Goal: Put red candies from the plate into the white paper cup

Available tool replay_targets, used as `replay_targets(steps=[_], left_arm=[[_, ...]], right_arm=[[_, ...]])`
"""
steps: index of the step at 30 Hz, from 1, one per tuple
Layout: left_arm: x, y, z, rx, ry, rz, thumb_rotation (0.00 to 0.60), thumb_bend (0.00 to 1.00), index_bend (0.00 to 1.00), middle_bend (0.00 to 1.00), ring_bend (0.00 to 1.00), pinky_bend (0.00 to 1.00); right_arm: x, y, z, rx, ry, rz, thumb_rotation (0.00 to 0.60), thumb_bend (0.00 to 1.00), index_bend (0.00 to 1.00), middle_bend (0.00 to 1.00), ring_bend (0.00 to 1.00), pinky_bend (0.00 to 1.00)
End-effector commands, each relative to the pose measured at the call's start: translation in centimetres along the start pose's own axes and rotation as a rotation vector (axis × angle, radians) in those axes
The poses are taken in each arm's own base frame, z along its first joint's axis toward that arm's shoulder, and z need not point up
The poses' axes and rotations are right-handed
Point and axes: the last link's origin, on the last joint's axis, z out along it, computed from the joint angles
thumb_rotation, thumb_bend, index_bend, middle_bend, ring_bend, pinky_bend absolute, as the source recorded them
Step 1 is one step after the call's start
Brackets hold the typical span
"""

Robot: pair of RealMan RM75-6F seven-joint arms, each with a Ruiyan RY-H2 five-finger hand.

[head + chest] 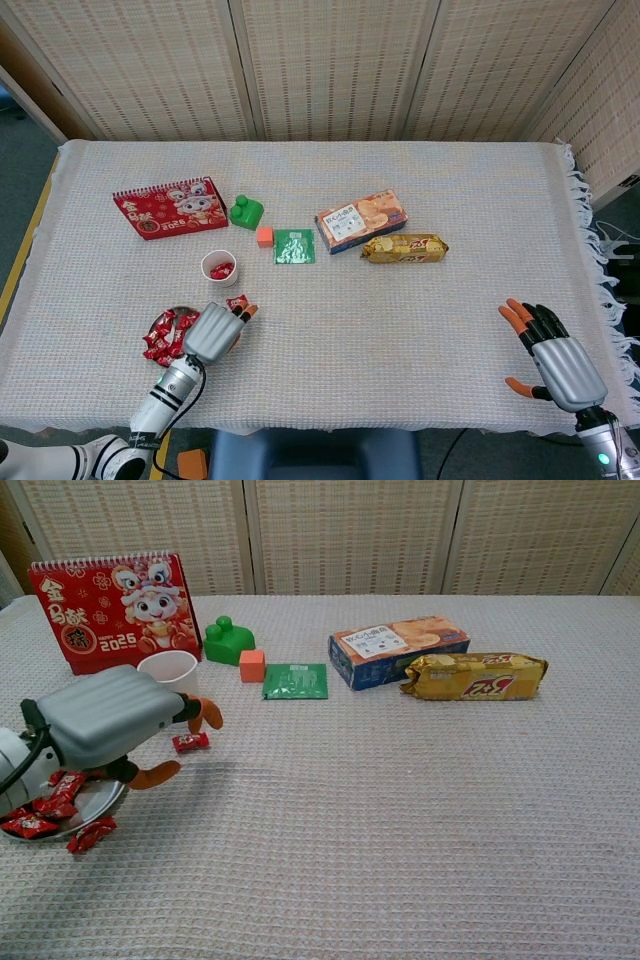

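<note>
Several red candies [166, 335] lie heaped on the metal plate [100, 798], which sits toward the near left edge of the tabletop [420, 300], nearer the robot than the white paper cup [219, 268]. Red candy [222, 271] already shows inside the cup. Another stray candy [190, 742] lies on the cloth just in front of the cup, and one more [90, 834] rests just off the plate's near rim. The left hand [214, 331] hovers over the plate's right side, fingers loosely extended and holding nothing. Far to the right of the cup, near the tabletop's front corner, the right hand [556, 359] hovers with fingers spread, also holding nothing. Behind the cup stands a red calendar [112, 608], with a green block [229, 642] beside it.
</note>
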Motion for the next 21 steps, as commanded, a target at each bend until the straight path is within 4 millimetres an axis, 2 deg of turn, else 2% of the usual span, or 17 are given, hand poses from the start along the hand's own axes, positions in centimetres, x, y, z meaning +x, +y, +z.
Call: replay_targets(steps=[1,7,21], left_arm=[[-1.0,0.0,0.9,0.037,-0.007,0.016,0.600,0.41,0.24,0.29,0.83,1.00],[-1.8,-0.2,1.7,0.064,0.000,0.028,0.600,0.41,0.24,0.28,0.84,1.00],[-3.0,0.4,4.1,0.082,0.026,0.007,0.600,0.41,0.30,0.34,0.85,1.00]], right_arm=[[0.0,0.1,-0.1,-0.002,-0.001,0.001,0.600,0.06,0.00,0.00,0.00,0.06],[0.1,0.1,-0.1,-0.001,0.002,0.003,0.600,0.06,0.00,0.00,0.00,0.06],[0.0,0.2,0.1,-0.006,-0.002,0.000,0.600,0.06,0.00,0.00,0.00,0.06]])
